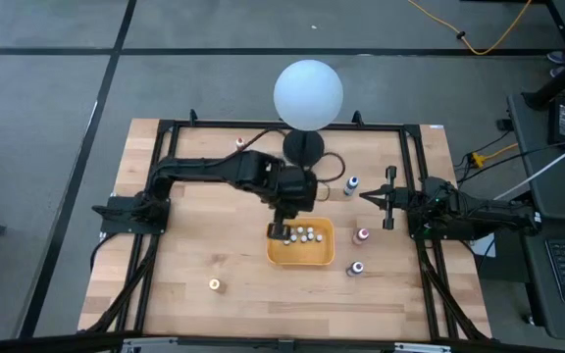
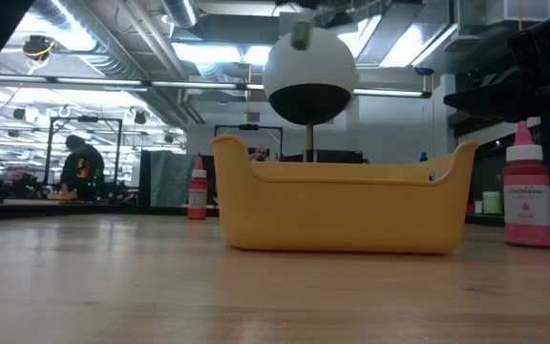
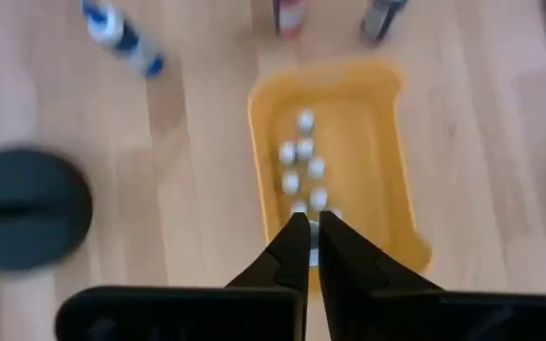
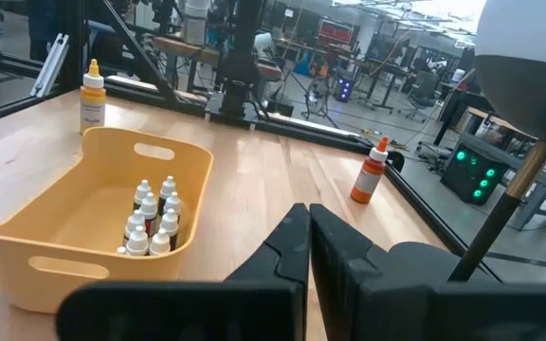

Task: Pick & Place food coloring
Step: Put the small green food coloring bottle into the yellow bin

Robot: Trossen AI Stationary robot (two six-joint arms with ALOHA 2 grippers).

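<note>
Counter [image 1: 194, 245]: pale wooden top with a black frame around it, seen from above.
Yellowish bottle [image 1: 215, 284]: stood alone on the counter near its front left part, well apart from the tray.
Orange bottle [image 1: 240, 144]: stood near the counter's far edge, left of the lamp.
Left gripper [image 1: 281, 232]: hung over the left end of the tray; its fingers [image 3: 289, 252] were pressed together with nothing between them, the tips above the small bottles.
Yellow tray [image 1: 320, 257]: sat at mid-counter, open side up, with a slot handle in each end wall.
Small white-capped bottles [image 1: 305, 234]: stood upright, huddled together inside the tray around its middle; in the right wrist view [image 4: 153, 223] they showed pale bodies and pointed caps, colours not clear.
Globe lamp [image 1: 308, 94]: white ball on a stem with a round black base, behind the tray.
Blue bottle [image 1: 352, 184]: stood on the counter right of the lamp's base, just before the right gripper's tips.
Pink bottle [image 1: 362, 235]: stood just right of the tray; red-labelled in the low view [image 2: 527, 191].
Purple bottle [image 1: 357, 267]: stood near the tray's front right corner, outside it.
Right gripper [image 1: 371, 196]: waited above the counter's right side, pointing toward the middle; its fingers [image 4: 292, 248] were pressed together, empty.
Person [image 2: 81, 164]: showed far off in the room behind the counter.
</note>
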